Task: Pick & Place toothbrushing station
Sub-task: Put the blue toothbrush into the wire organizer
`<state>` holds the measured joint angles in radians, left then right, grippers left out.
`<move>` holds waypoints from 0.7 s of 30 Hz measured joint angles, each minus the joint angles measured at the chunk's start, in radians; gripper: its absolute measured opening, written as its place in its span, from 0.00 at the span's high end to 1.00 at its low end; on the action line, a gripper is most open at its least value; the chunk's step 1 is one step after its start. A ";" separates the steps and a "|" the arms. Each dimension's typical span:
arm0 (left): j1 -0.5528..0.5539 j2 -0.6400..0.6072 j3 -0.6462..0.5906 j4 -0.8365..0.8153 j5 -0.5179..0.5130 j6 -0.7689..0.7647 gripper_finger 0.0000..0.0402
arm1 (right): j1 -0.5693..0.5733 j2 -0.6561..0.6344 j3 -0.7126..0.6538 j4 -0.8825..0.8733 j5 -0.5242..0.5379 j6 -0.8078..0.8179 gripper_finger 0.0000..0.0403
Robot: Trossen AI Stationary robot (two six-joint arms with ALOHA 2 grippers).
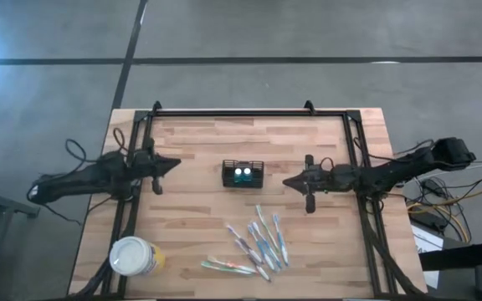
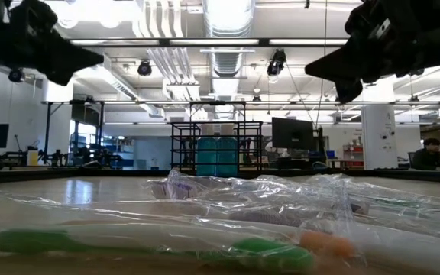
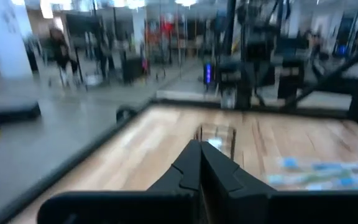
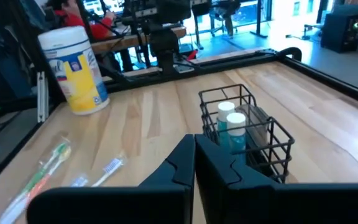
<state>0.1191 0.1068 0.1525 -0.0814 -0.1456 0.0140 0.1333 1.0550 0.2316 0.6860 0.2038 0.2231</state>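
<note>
The table (image 1: 191, 226) carries everything in play, and the caddy (image 1: 243, 174) at its middle serves as the landmark. It is a small black wire-mesh toothbrushing station, standing upright with two white-capped teal bottles (image 4: 232, 127) inside. The left claw (image 1: 172, 165) hovers well off one side of the caddy and the right claw (image 1: 289, 181) well off the opposite side, both above the wood, each with its fingers pressed together and holding nothing. Off the caddy's left-claw side, toward the table's near corner, stands a yellow wipes canister (image 1: 134, 256) with a white lid. On the caddy's near side lies a loose scatter of wrapped toothbrushes (image 1: 262, 241), well apart from it.

As I judge it, the main risks come from the caddy itself. A closed claw driven at the wire would shove it across the wood rather than grip it, so the fingers must part first. Thin wire gives little to pinch; a hold on one top rail could let the caddy swing and tip, spilling the bottles. The bottles stand close to the walls and may block a finger from going inside. The slick toothbrush wrappers could slide or snag under a low sweep. The canister looks far enough away to matter little
</note>
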 joint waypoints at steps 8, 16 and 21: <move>0.003 -0.079 -0.110 0.024 -0.002 0.036 0.99 | 0.000 -0.008 -0.041 0.065 0.003 -0.032 0.98; 0.004 -0.087 -0.083 -0.075 0.038 0.041 0.99 | 0.005 -0.048 -0.134 0.281 -0.003 -0.058 0.98; 0.004 -0.084 -0.081 -0.080 0.037 0.064 0.99 | 0.005 -0.059 -0.175 0.301 0.000 -0.057 0.98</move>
<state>0.1230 0.0223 0.0712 -0.1612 -0.1081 0.0776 0.1383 0.9959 0.0569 0.9871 0.2035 0.1656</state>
